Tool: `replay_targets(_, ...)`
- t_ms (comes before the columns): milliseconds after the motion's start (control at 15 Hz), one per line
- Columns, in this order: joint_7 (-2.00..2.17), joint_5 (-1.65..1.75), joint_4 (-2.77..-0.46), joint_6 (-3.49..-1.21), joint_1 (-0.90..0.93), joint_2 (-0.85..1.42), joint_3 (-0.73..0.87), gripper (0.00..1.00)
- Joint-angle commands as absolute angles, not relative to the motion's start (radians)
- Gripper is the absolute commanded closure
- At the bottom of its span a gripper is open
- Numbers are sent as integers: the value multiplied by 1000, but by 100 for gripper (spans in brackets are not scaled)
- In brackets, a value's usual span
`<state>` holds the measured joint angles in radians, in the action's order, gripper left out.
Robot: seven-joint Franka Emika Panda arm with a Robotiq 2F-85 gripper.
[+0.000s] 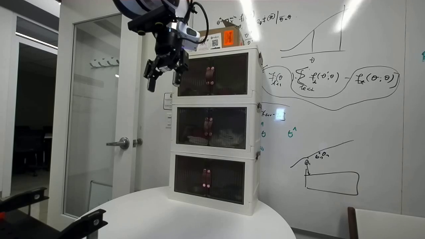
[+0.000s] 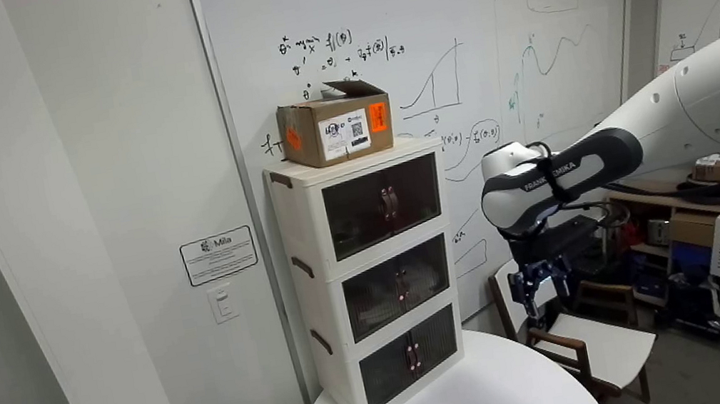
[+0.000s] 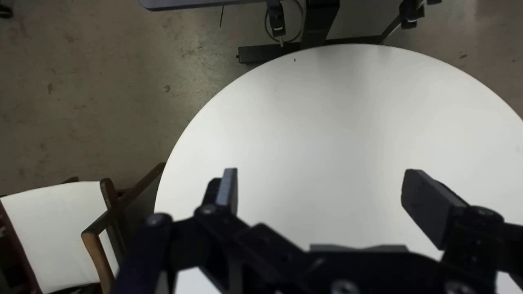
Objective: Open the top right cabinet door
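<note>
Two fingers of the empty gripper stand wide apart, the white table showing between them.

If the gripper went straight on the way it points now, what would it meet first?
Most likely the white round table: the gripper points downward with its jaws open, and the wrist view shows the table between them. How far below is hard to judge.
</note>
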<state>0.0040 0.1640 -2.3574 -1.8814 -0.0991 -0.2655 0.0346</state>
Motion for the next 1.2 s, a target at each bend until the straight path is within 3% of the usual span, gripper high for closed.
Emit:
replay_targets(0,44,180,-2379,-1902,-76,-287,20,0)
replay_targets(467,-31,-40,-2309,-2014,-7,-242,28,0)
replay_targets(1133,-568,-385,-2194,-1972,4,-150,134,0)
